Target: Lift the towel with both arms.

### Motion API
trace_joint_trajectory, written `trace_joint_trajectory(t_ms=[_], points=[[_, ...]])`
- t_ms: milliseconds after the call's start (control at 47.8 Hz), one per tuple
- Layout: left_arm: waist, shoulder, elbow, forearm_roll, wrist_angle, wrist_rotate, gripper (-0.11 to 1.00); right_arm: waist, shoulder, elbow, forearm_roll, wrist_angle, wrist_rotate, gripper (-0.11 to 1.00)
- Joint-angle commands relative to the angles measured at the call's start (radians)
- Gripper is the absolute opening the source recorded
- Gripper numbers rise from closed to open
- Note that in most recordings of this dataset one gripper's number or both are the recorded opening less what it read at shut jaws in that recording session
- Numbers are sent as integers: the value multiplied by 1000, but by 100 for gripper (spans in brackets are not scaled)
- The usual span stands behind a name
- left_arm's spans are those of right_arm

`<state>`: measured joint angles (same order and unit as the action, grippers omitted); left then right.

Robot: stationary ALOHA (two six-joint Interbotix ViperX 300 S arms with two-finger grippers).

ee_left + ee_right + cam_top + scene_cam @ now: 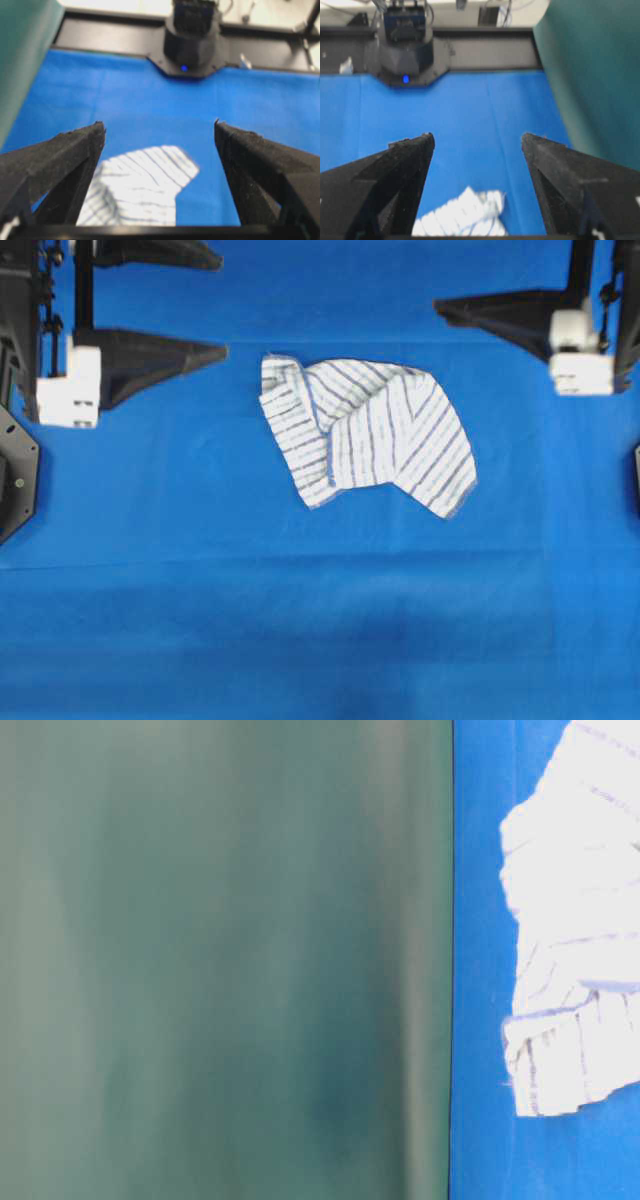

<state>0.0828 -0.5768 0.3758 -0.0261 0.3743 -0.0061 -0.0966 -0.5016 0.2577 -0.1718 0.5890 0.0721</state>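
Now both hands (pixel 160 132) (pixel 477 142) gape wide, clear of the towel (pixel 365 430).

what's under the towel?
The towel lies crumpled on the blue sheet, which shows all around it. The folds cover the spot beneath, so anything else there cannot be seen.

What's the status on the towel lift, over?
Left gripper open, right gripper open, both empty. Towel crumpled on the blue sheet, untouched. Nothing in the way.
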Motion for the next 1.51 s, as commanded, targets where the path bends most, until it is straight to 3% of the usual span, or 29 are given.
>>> trace_joint_trajectory(t_ms=[0, 335, 607, 983, 1485], points=[[-18, 15, 25, 2, -20, -2, 93, -2, 0, 48, 2, -11, 9, 69], [-32, 127, 264, 2, -264, -2, 93, -2, 9, 365, 2, -195, 143, 69], [-34, 253, 393, 2, -480, -3, 93, 32, 58, 522, 3, -313, 224, 69], [-41, 537, 410, 2, -601, -2, 93, 91, 302, 574, 5, -417, 291, 69], [-43, 795, 364, -2, -692, -2, 93, 91, 525, 584, 5, -515, 299, 69]])
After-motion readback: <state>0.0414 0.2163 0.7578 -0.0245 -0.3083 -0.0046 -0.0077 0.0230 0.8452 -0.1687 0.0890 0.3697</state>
